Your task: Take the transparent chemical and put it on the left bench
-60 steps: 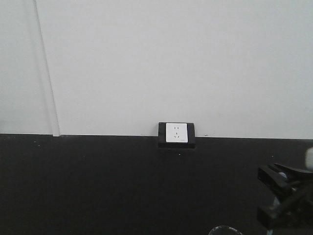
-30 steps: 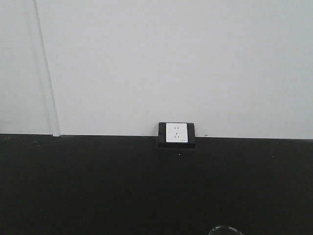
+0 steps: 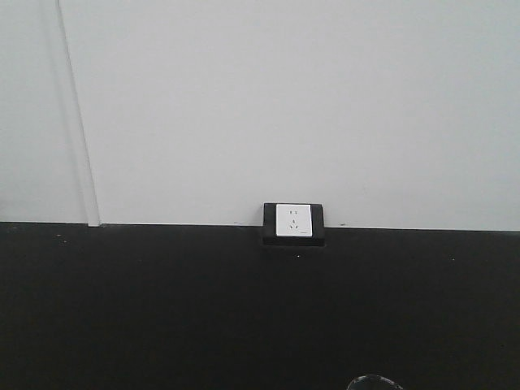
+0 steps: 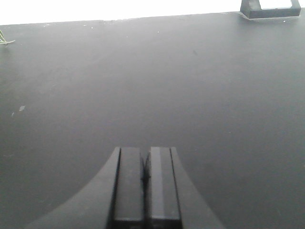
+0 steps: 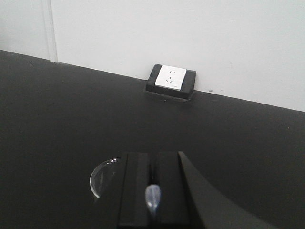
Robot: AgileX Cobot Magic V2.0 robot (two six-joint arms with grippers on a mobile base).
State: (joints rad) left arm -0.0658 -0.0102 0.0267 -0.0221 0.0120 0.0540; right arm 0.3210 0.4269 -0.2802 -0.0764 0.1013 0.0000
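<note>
One transparent chemical [image 5: 101, 177] sits on the socket worktop [image 5: 57, 109] beneath the right gripper [image 5: 151, 168], whose pads look pinched shut on its dropper [image 5: 152, 198], so lift it straight and level before swinging toward the left bench, the left gripper [image 4: 144, 162] closed on nothing.

The worktop [image 3: 162, 309] before the socket [image 3: 292, 220] was seen as matt black, the socket as smooth white plastic, the beaker [image 5: 101, 175] as clear glass.

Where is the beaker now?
The beaker sits on the worktop, its rim at the front view's bottom edge right of centre, in front of the wall socket, by the right gripper.
</note>
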